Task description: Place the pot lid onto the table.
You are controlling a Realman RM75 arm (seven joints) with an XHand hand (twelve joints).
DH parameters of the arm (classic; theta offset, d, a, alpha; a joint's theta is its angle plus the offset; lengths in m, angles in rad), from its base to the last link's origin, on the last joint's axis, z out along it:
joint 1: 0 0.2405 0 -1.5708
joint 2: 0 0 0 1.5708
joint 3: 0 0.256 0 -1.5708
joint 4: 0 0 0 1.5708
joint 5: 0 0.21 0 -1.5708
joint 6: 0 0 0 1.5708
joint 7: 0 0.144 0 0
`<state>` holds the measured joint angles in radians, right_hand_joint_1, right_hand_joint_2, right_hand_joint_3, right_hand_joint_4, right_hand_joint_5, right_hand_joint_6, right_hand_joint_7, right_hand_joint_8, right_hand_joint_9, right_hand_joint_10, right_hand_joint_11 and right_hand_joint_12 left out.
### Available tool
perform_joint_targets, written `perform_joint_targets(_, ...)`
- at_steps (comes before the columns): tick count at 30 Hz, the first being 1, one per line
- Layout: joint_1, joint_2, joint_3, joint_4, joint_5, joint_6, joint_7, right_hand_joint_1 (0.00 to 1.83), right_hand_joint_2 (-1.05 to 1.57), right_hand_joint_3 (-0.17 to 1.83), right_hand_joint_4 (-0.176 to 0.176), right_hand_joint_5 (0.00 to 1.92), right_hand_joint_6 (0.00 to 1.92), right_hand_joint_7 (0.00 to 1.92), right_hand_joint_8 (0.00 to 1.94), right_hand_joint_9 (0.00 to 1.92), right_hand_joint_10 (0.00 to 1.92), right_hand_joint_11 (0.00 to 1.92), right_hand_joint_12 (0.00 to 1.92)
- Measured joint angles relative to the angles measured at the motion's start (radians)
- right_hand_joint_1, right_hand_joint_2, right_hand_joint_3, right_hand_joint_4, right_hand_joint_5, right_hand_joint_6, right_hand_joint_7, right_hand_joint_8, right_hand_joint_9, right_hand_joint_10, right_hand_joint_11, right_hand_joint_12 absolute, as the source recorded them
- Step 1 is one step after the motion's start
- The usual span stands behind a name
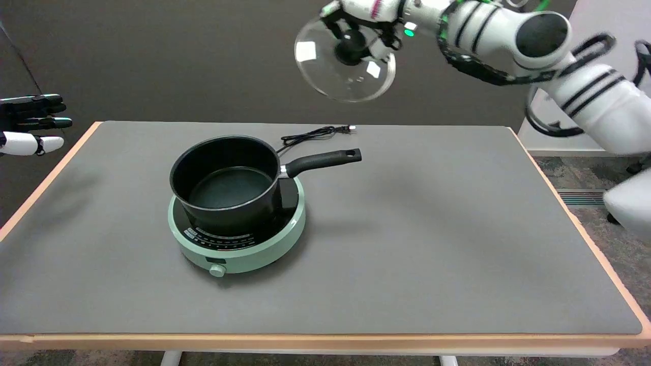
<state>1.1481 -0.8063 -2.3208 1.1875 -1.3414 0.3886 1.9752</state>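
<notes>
my right hand (362, 23) holds the round clear glass pot lid (345, 60) by its black knob, tilted, high above grey counter (432, 229) | black pot (226, 183) uncovered on green cooker (239, 244)

small white print on cooktop (236, 239) front panel, too tiny to read, no other txt legible

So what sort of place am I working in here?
Probably a lab test bench, not a kitchen: a grey-matted table before a bare dark wall, with one black saucepan on an unplugged mint-green hotplate. The right robot hand holds the glass lid.
</notes>
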Motion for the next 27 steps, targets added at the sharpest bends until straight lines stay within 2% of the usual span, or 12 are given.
perform_joint_targets(13, -0.252, 0.123, 0.217, -0.001, -0.006, -0.037, 0.001, 1.36, 0.86, 0.6, 0.176, 0.54, 1.45, 0.9, 1.31, 0.83, 1.47, 0.44, 1.92)
perform_joint_targets(27, -0.455, 0.171, 0.333, -0.068, -0.004, -0.077, 0.002, 1.36, 0.86, 0.6, 0.176, 0.53, 1.46, 0.89, 1.31, 0.82, 1.49, 0.46, 1.92)
